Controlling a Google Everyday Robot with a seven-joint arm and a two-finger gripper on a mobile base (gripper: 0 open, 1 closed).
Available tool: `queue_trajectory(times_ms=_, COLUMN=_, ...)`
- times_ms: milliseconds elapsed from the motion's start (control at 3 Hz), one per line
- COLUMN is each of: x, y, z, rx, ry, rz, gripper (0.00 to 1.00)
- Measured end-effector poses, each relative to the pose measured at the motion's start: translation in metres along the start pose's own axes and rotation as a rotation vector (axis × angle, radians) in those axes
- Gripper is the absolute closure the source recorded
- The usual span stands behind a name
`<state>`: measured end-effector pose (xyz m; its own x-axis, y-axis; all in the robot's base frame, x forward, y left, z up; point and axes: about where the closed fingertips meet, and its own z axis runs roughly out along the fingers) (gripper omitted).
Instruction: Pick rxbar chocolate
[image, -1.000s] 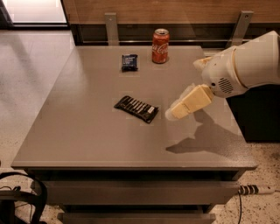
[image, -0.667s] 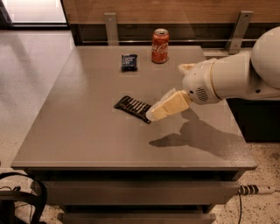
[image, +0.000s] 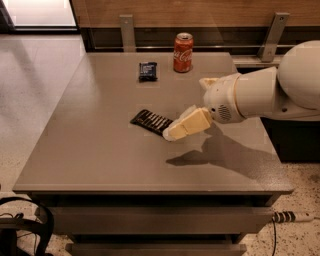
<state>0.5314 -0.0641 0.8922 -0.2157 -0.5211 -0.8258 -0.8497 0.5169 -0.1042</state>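
Note:
The rxbar chocolate (image: 150, 120) is a long flat black wrapper with white lettering. It lies flat near the middle of the grey table (image: 100, 150). My gripper (image: 170, 134) reaches in from the right on a white arm. Its cream-coloured tip sits over the bar's right end and hides that end. The arm's shadow falls on the table in front of it.
A red soda can (image: 183, 52) stands at the table's far edge. A small dark blue packet (image: 148, 70) lies to the left of the can. A dark cabinet stands to the right of the table. A black strap lies on the floor at bottom left.
My gripper has moved left and a little down across the table, from right of the bar to over its right end. The bar, can and packet have not moved.

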Motion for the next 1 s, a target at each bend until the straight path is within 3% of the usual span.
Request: queue_trajectory(times_ms=1000, x=0.021, y=0.003, z=0.075, rx=0.050, ry=-0.088, rz=0.048, gripper=0.00)
